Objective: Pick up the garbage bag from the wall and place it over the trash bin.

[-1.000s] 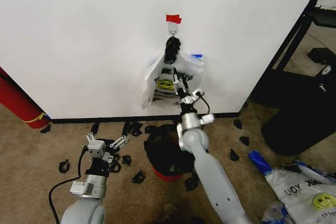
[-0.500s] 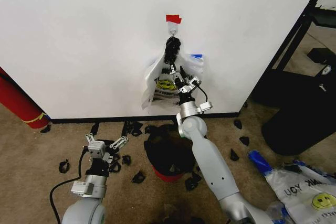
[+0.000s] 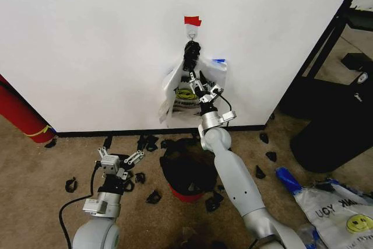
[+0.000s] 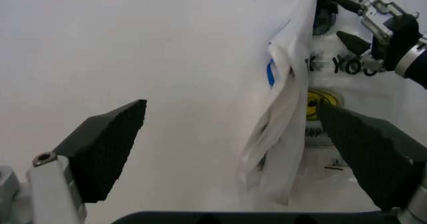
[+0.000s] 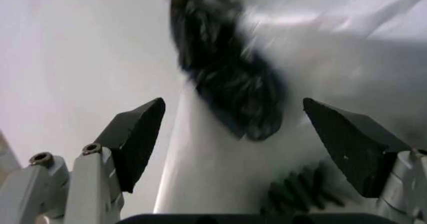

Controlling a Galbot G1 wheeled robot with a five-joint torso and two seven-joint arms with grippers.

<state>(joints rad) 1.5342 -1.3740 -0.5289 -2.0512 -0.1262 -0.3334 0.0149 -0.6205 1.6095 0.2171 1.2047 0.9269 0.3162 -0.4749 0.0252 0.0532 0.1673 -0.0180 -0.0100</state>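
- The wall [image 3: 87, 45] is carrying the whole load: a bunch of bags is hanging from a small hook [image 3: 192, 37] just under a piece of red tape [image 3: 192, 21], so that they are dangling clear of the carpet above the black baseboard [image 3: 116, 133].
- The trash bin [image 3: 185, 174] is standing on the carpet just out from the baseboard and below the hanging bags, mouth up and lined with a black bag; what is inside cannot be told.
- An opaque smiley-face bag [image 3: 182, 94] is hanging at the front of the bunch; the garbage bag [image 3: 218, 69] is showing behind it as clear plastic with a blue strip at its upper right edge.
- The right gripper [image 3: 200, 86] is reaching up against the bunch with its fingers spread, facing the dark knot of bag handles [image 5: 230, 84], holding nothing.
- The left gripper [image 3: 120, 160] is waiting low over the carpet left of the bin, fingers apart and empty.
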